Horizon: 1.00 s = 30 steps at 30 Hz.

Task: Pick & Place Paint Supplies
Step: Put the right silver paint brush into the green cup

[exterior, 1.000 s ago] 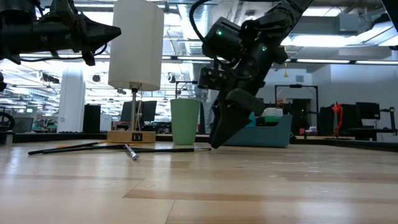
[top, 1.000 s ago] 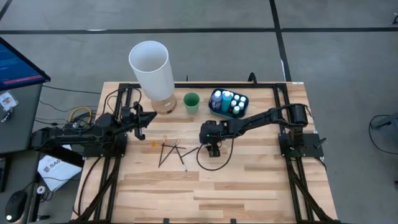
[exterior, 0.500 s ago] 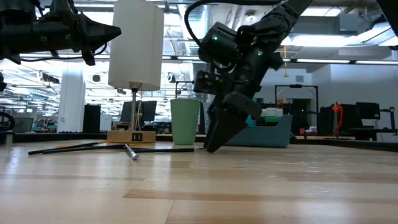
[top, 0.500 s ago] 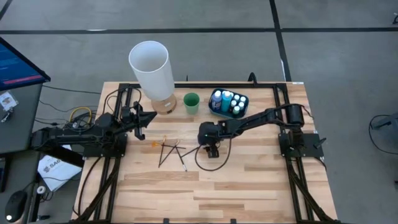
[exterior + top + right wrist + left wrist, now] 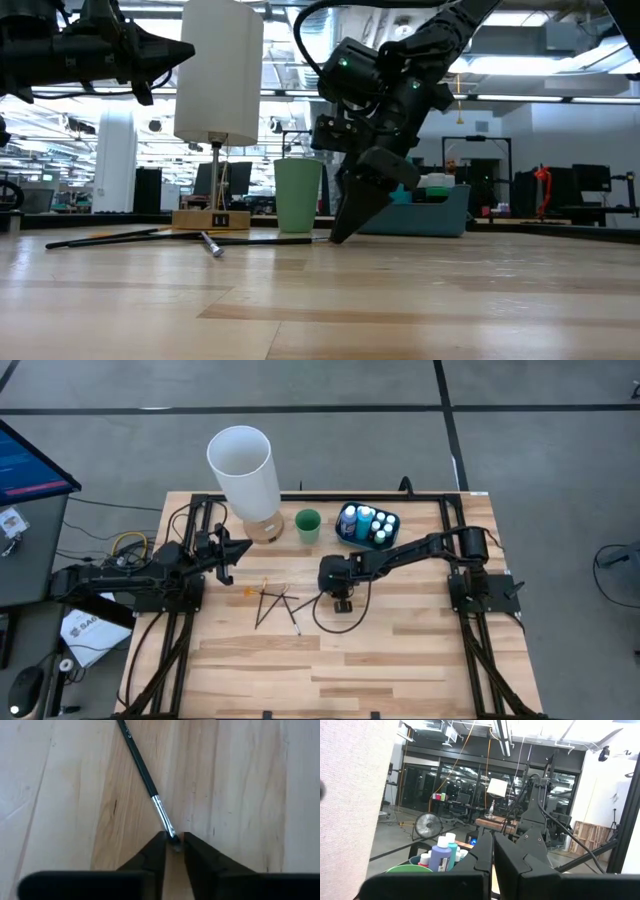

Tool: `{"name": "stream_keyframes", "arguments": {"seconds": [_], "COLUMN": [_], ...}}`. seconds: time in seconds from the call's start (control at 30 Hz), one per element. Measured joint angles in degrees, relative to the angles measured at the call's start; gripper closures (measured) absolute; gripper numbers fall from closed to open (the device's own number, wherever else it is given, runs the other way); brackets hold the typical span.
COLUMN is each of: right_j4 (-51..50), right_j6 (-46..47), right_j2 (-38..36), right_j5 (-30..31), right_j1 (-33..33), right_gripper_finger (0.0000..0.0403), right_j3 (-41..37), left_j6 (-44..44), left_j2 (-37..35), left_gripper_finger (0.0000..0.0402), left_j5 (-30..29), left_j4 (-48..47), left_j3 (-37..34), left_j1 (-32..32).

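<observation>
Right, the right gripper [image 5: 170, 842] was down on the table [image 5: 400, 660], fingers pinched on the metal tip of a brush [image 5: 145, 777]. The left gripper [image 5: 228, 550] hovered shut near the lamp [image 5: 243, 475].

Brushes [image 5: 275, 603]: about four lying crossed, exact count unclear
Bottles [image 5: 368, 523]: roughly seven showing in one tray [image 5: 345, 535]
Cups [image 5: 308, 525]: one sitting
Lamps [image 5: 242, 472]: one standing
</observation>
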Motion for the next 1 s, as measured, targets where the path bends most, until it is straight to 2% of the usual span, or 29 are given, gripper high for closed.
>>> {"name": "stream_keyframes", "arguments": {"seconds": [0.17, 0.4, 0.57, 0.7, 0.87, 1.0], "right_j4": [-1.89, -4.84, -10.62, -15.45, -16.32, -19.55], "right_j6": [0.02, 0.84, 1.81, 2.73, 4.21, 4.46], "right_j2": [0.00, -1.44, -5.84, -11.56, -18.38, -21.87], "right_j5": [0.21, 1.31, 2.82, 7.11, 11.98, 19.64], "right_j1": [0.05, 1.11, 1.01, 0.82, 0.49, 0.31], "right_gripper_finger": [0.0397, 0.0400, 0.0402, 0.0402, 0.0403, 0.0403], "right_j3": [0.07, -0.24, -0.75, -0.48, -0.11, 2.13], "left_j6": [0.00, 0.00, 0.00, -0.02, 0.00, 0.00], "left_j2": [0.00, 0.00, 0.02, 0.02, 0.00, 0.02], "left_gripper_finger": [0.0399, 0.0399, 0.0399, 0.0399, 0.0399, 0.0399], "left_j5": [-0.01, -0.02, 0.00, 0.00, -0.01, 0.00], "left_j4": [0.00, 0.00, -0.02, -0.03, 0.03, 0.02], "left_j3": [0.00, 0.00, 0.00, 0.00, 0.00, 0.00], "left_j1": [0.00, 0.00, 0.00, 0.00, 0.00, 0.00]}}
